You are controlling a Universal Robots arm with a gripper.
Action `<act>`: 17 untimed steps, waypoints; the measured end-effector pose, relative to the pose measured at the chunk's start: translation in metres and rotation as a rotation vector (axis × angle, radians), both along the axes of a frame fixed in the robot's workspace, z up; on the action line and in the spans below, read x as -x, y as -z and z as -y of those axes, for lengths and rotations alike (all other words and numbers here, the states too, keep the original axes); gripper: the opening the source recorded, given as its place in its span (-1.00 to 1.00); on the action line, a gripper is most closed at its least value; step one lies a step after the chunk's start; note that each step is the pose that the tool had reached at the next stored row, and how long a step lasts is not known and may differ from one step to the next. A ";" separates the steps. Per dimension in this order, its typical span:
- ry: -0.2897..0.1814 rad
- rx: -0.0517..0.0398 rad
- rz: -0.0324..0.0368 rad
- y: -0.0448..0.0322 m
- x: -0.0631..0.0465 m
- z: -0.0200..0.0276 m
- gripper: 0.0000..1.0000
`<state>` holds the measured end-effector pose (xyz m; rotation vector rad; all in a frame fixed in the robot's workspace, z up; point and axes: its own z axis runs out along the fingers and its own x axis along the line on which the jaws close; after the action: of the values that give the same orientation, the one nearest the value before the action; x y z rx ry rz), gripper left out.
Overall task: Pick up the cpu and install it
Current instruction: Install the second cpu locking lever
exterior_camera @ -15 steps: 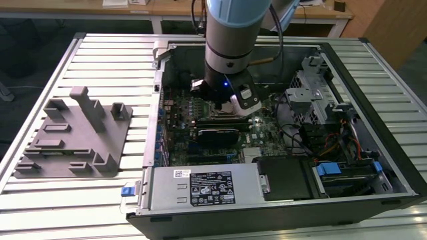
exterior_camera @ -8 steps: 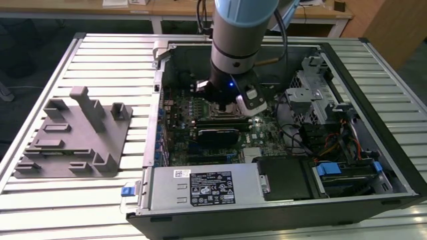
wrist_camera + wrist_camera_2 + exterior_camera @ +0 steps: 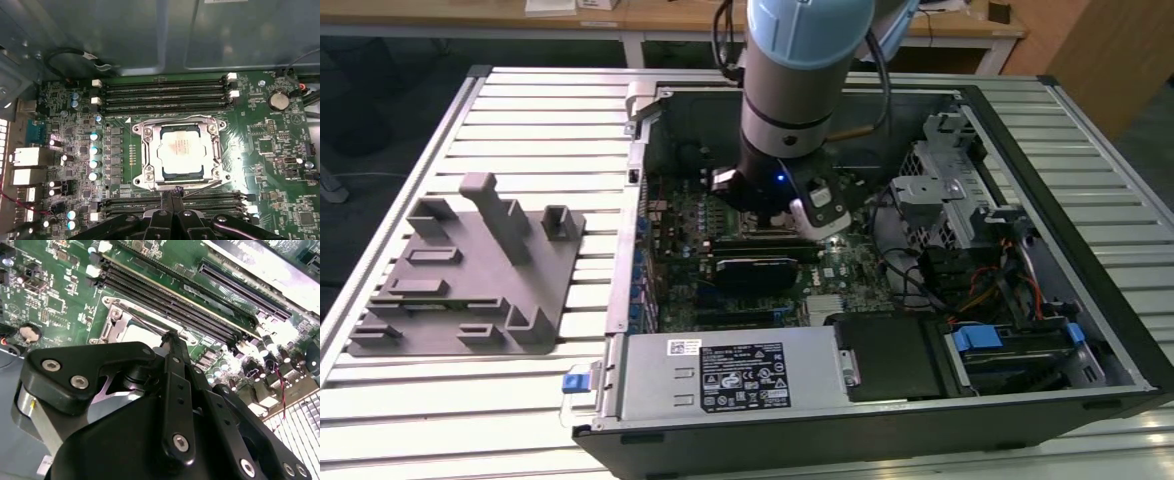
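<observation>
In the first wrist view the cpu (image 3: 181, 150), a silver square with a pale rim, lies flat inside the metal-framed socket (image 3: 146, 155) on the green motherboard. My gripper (image 3: 173, 191) hovers just beside the socket's edge, its two black fingers pressed together with nothing between them. In the second wrist view the fingertips (image 3: 170, 338) sit over the socket frame, and a pale part of the cpu (image 3: 136, 333) shows beyond them. In the exterior view the arm (image 3: 787, 120) reaches down into the open computer case (image 3: 654, 130).
Memory slots (image 3: 165, 95) run along both sides of the socket. A grey plastic tray with upright posts (image 3: 467, 270) lies on the slatted table at the exterior view's left. Power supply (image 3: 734, 375), drive cages (image 3: 947, 170) and cables crowd the case.
</observation>
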<state>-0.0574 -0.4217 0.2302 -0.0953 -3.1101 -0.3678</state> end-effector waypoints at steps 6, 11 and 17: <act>0.000 0.0000 0.0000 0.0078 0.009 0.0000 -0.79; 0.001 0.0002 -0.0002 0.0125 0.013 0.0006 -0.79; 0.002 -0.0004 -0.0012 0.0188 0.015 0.0039 -0.79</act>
<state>-0.0720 -0.4256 0.2115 -0.0980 -3.1089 -0.3683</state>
